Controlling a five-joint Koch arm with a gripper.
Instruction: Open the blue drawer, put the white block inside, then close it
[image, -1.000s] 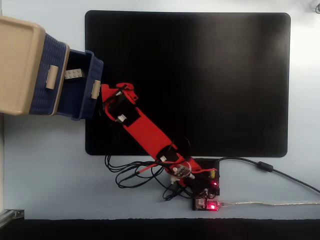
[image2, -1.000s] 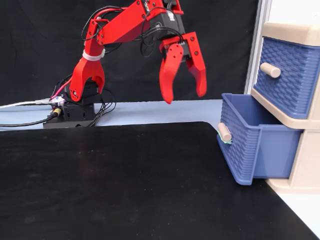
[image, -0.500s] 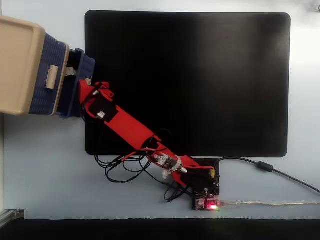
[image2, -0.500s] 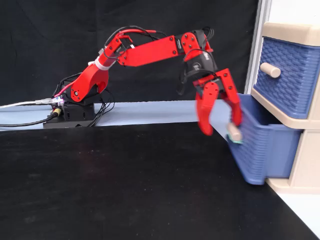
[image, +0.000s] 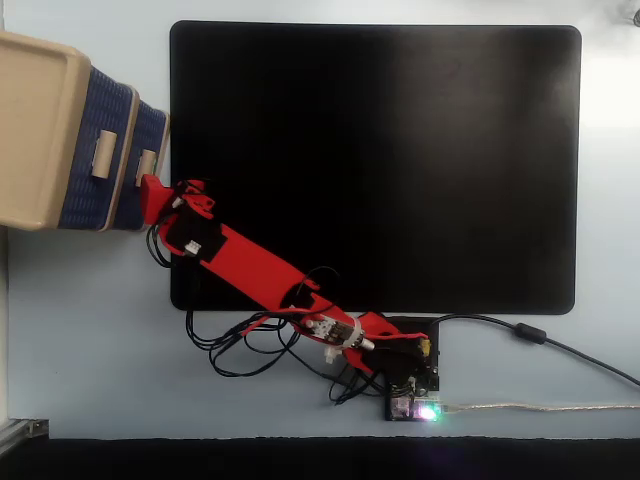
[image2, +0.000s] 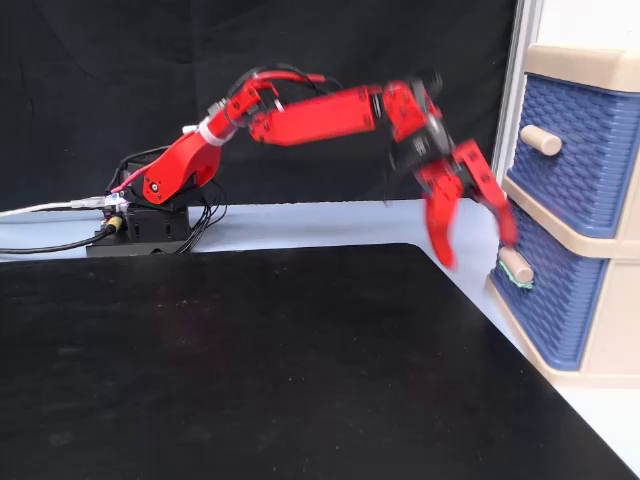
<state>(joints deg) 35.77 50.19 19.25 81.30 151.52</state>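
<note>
The blue drawer (image: 152, 140) (image2: 556, 300) is pushed into the beige cabinet (image: 38, 130) (image2: 612, 345). Its front lies nearly flush under the top drawer (image: 110, 140) (image2: 585, 150). Its small beige handle (image: 147, 165) (image2: 514, 266) sticks out. My red gripper (image: 150, 192) (image2: 478, 250) is open, fingers spread, right at the drawer front beside the handle, holding nothing. One finger (image2: 441, 220) hangs over the mat edge and the other finger (image2: 498, 205) is close above the handle. The white block is hidden from both fixed views.
A large black mat (image: 400, 160) (image2: 250, 360) covers most of the pale blue table. The arm's base with its board and lit LED (image: 412, 385) (image2: 150, 215) sits beyond the mat's edge, with loose cables (image: 240, 345) and a grey cord (image: 540, 335) around it.
The gripper moved toward the cabinet and pushed the blue drawer from wide open to shut. The white block, visible inside a second ago, is now out of sight.
</note>
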